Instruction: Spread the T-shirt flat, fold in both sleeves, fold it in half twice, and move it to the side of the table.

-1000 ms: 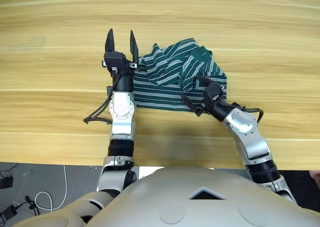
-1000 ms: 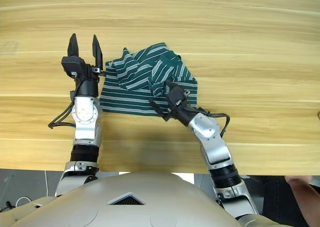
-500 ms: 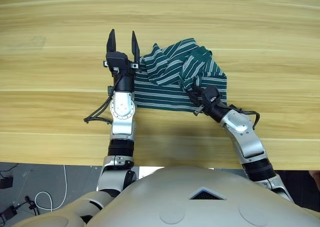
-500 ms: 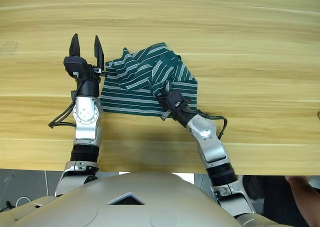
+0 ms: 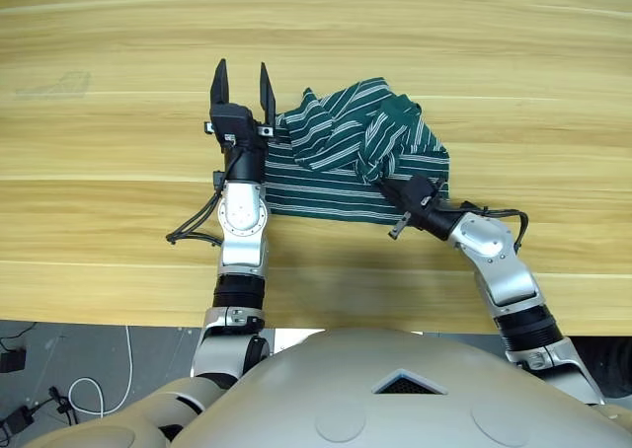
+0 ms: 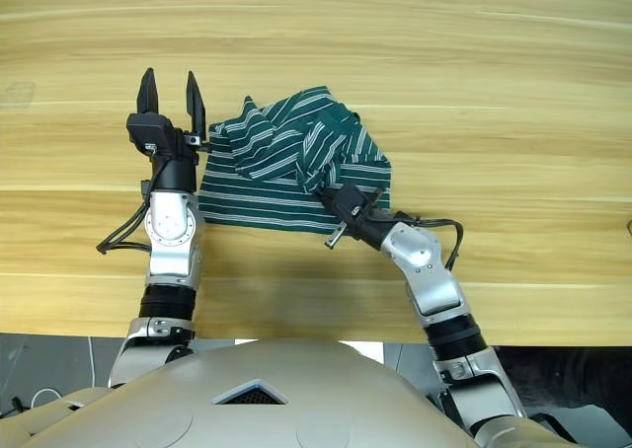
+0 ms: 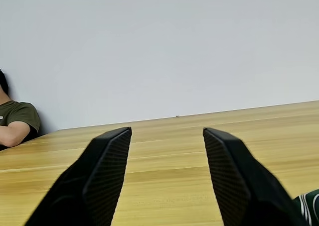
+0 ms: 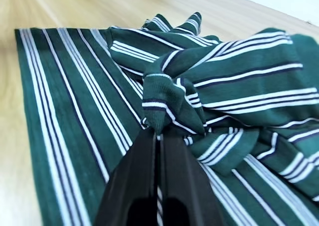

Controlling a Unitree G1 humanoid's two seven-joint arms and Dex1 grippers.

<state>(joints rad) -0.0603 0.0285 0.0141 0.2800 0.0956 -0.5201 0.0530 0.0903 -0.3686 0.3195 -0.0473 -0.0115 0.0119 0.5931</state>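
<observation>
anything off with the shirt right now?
Yes. The shirt is not flat: its far half is bunched up, while the near half lies smooth. The right tool is shut on a fold of the bunch.

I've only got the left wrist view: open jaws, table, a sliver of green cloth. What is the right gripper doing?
Observer: The right gripper is shut on a bunched fold of the T-shirt, near its right front corner.
Operator: Is the shirt flat?
Observer: No, it lies crumpled on the table, rumpled folds over a flat striped layer.
Operator: And on my side?
Observer: The left gripper sits open beside the shirt's left edge, holding nothing.
</observation>
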